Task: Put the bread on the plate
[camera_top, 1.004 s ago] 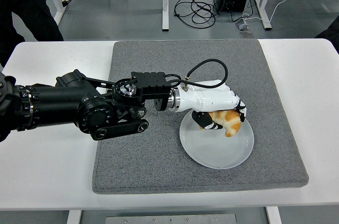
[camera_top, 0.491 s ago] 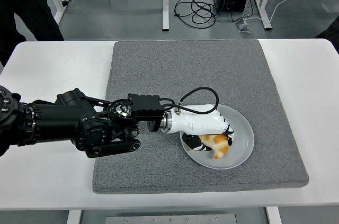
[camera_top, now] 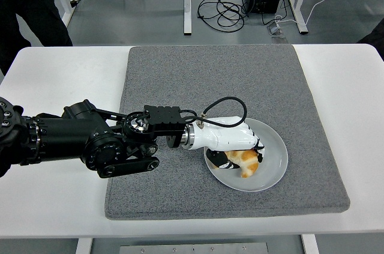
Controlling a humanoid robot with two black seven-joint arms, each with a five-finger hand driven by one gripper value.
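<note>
A golden-brown piece of bread (camera_top: 245,163) rests on a white round plate (camera_top: 273,157) on the grey mat. My left hand (camera_top: 237,153), white with black fingers, reaches in from the left over the plate. Its fingers are curled around the bread, which touches the plate's surface. The hand covers the bread's upper left part. My right arm is not in view.
The grey mat (camera_top: 180,74) covers the middle of the white table (camera_top: 60,74). A person in dark clothes (camera_top: 24,2) stands at the top left. Desk legs and black cables (camera_top: 222,11) lie on the floor beyond the table.
My left hand has lowered the bread from above the plate's far edge down onto the plate and pulled back slightly to the left. It barely moved in the last half second.
</note>
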